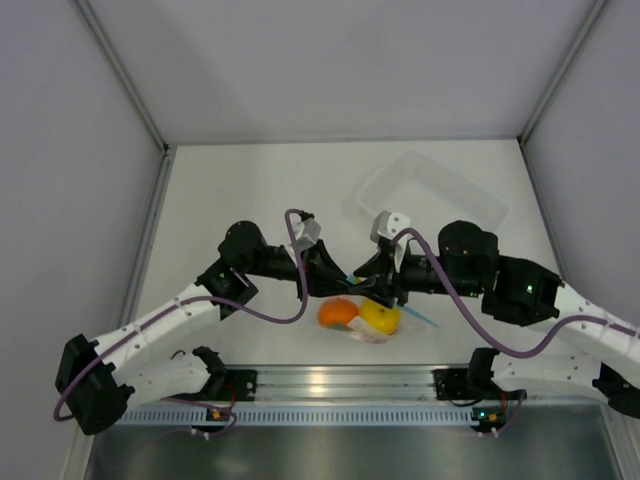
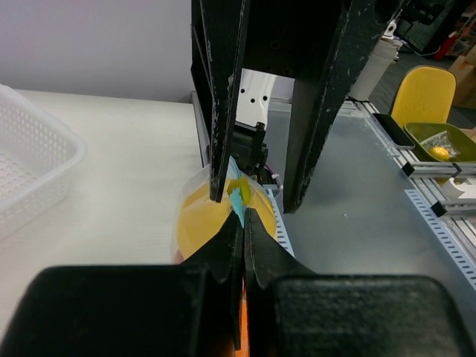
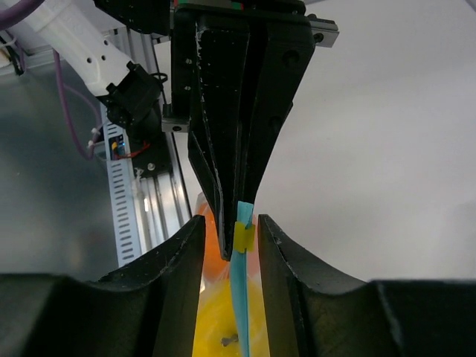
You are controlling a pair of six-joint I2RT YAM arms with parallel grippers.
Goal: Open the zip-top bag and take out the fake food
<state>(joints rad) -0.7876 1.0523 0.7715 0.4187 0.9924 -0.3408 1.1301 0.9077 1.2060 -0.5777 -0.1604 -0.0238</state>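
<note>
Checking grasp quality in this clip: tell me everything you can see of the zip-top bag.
The zip-top bag is a small crinkly clear pouch with a light blue zip strip along its top edge. A yellow fruit and an orange fruit show through the plastic. It hangs above the front of the table, between the arms. The left gripper is shut on the strip. The right gripper has its jaws apart on either side of it.
</note>
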